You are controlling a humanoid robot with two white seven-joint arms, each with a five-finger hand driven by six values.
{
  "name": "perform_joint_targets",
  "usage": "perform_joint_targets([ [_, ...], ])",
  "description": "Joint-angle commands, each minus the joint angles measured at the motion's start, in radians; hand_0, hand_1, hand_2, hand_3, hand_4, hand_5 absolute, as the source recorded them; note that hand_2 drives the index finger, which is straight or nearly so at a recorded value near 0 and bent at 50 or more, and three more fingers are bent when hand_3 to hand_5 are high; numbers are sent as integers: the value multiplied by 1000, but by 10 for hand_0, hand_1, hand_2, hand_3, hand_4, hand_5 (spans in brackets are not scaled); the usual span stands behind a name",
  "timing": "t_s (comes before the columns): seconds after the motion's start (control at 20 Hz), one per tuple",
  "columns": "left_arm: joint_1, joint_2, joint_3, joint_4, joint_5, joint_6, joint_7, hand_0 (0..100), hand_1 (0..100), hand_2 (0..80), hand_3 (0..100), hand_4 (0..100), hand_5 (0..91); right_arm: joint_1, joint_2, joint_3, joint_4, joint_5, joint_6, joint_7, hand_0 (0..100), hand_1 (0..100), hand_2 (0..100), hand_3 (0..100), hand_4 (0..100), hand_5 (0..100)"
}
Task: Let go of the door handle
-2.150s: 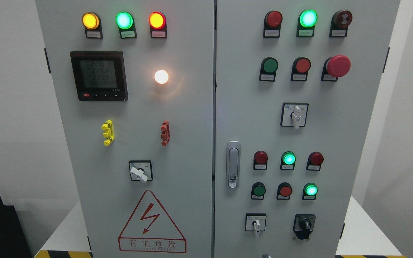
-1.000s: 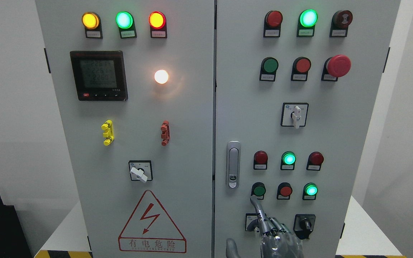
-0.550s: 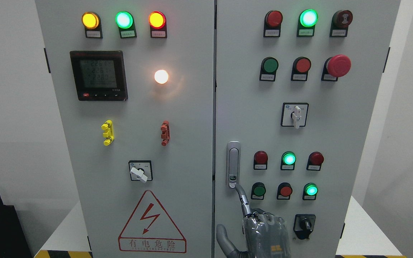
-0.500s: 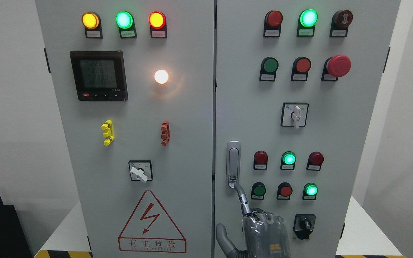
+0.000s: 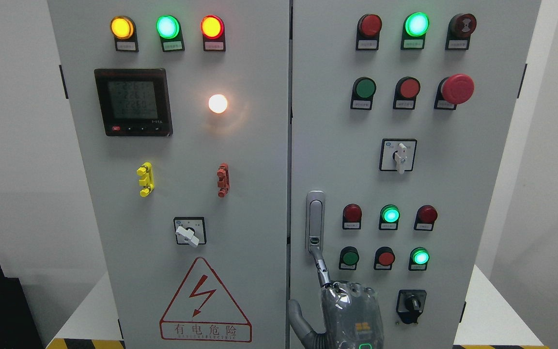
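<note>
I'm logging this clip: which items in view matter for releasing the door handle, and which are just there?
Job: door handle; right robot hand, index fingertip at the handle's lower end.

Idle: digital meter; emergency stop button; warning triangle.

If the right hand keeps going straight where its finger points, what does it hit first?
The right hand points up-left at the door handle; its finger tip already looks at the handle's lower end, so that comes first, though contact is unclear.

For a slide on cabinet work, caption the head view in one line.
Robot hand points one finger at the bottom of the silver door handle on a cabinet of lit buttons.
</note>
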Motion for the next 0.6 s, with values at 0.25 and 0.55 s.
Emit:
perform_joint_targets([
  [0.25, 0, 0, -12, -15, 1, 0, -1, 120, 389, 0, 0, 0, 0, -10, 0, -3, 27, 12, 20, 8, 388, 384, 49, 1000, 1000, 991],
  [0.55, 0, 0, -12, -15, 1, 0, -1, 120, 389, 0, 0, 0, 0, -18, 1, -17, 27, 12, 20, 7, 385, 379, 47, 1000, 1000, 988],
])
